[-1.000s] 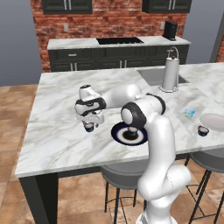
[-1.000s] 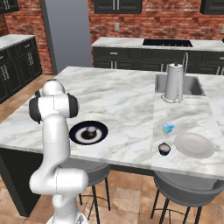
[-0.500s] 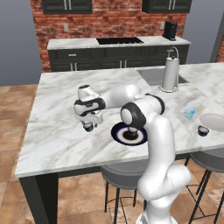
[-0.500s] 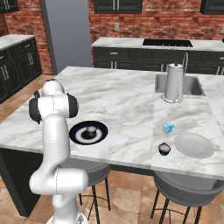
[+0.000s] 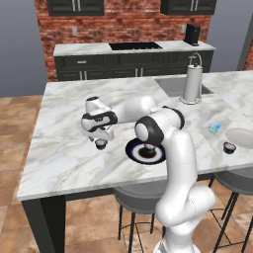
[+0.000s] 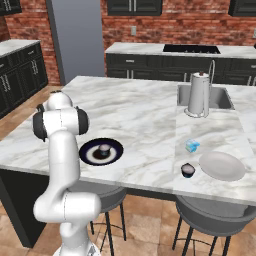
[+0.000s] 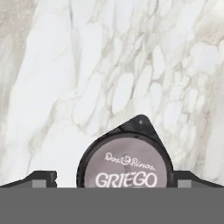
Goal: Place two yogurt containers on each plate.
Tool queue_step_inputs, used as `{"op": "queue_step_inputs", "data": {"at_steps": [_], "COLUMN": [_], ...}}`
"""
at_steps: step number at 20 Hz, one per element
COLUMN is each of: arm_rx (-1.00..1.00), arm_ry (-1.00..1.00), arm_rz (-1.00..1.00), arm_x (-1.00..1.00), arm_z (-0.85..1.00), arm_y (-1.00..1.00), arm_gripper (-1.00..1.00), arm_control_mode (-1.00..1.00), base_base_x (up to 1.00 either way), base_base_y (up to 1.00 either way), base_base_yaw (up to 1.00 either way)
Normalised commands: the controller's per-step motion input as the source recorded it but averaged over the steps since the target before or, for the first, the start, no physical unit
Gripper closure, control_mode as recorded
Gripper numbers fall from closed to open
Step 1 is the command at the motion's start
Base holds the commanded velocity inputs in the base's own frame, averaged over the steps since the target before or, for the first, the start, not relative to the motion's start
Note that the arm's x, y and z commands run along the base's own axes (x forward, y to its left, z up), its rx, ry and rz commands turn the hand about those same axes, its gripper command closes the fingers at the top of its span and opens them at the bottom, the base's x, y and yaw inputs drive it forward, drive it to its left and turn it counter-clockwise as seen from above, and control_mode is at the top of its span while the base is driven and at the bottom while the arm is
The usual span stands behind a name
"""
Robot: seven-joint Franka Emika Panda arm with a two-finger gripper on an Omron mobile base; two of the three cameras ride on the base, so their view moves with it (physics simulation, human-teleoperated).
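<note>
My gripper (image 5: 101, 140) hangs open just over a dark round yogurt container (image 5: 101, 145) on the marble island, left of the navy plate (image 5: 130, 148). In the hand view its pale "GRIEGO" lid (image 7: 124, 168) sits between my two fingertips (image 7: 42, 179), which stand wide on either side. A second dark cup (image 6: 104, 149) rests at the centre of the navy plate (image 6: 118, 150). Beside the whitish plate (image 6: 223, 167) a third dark cup (image 6: 188, 170) and a light blue boxy one (image 6: 192, 146) stand on the counter.
A paper towel roll on a holder with a knob (image 6: 198, 95) stands by the sink at the back right. My own white arm arches over the navy plate in the left base view. Bar stools sit under the island's near edge.
</note>
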Motion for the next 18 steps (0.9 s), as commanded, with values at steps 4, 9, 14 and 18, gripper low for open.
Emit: {"op": "queue_step_inputs", "data": {"at_steps": [4, 9, 14, 18], "arm_rx": [0.00, 0.04, 0.05, 0.02], "arm_ry": [0.00, 0.00, 0.00, 0.00], "arm_rz": [0.00, 0.00, 0.00, 0.00], "arm_x": [0.00, 0.00, 0.00, 0.00], "arm_z": [-0.07, -0.08, -0.07, -0.10], "arm_y": [0.00, -0.01, -0.02, 0.00], "arm_gripper": [-1.00, -1.00, -1.00, -1.00], "arm_control_mode": [-1.00, -1.00, -1.00, -1.00], "base_base_x": [0.00, 0.00, 0.00, 0.00], "base_base_y": [0.00, 0.00, 0.00, 0.00], "base_base_yaw": [0.00, 0.00, 0.00, 0.00]}}
